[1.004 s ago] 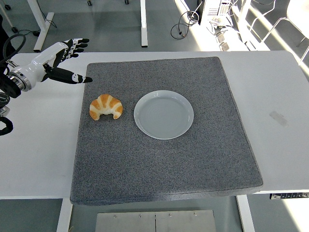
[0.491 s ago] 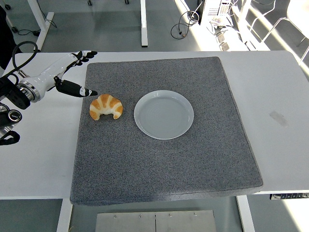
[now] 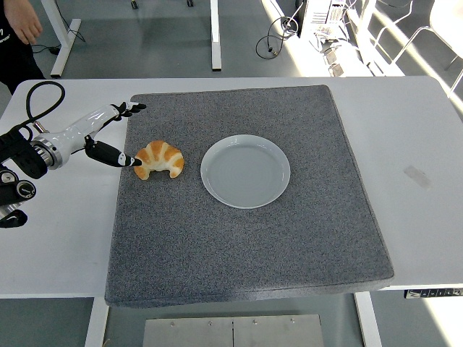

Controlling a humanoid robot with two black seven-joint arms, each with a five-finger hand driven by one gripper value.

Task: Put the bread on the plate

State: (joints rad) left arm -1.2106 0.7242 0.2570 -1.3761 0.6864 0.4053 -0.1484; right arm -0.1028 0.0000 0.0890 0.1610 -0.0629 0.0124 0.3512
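Observation:
A golden croissant [image 3: 160, 159] lies on the grey mat [image 3: 246, 238], just left of an empty white plate [image 3: 245, 170] at the mat's middle. My left hand [image 3: 123, 134] reaches in from the left edge, low over the mat's left border. It is open, with the fingers [image 3: 132, 108] stretched toward the far side and the thumb tip [image 3: 134, 162] right at the croissant's left end. I cannot tell whether the thumb touches it. Nothing is held. The right arm is out of view.
The mat covers most of the white table [image 3: 412, 144]. A small piece of tape [image 3: 417, 176] lies on the table at the right. A person's hand [image 3: 24, 22] and dark clothing show at the top left corner, beyond the table.
My left hand has come down and toward the near side, from above the mat's far left corner to the croissant's left end. A person has appeared at the top left.

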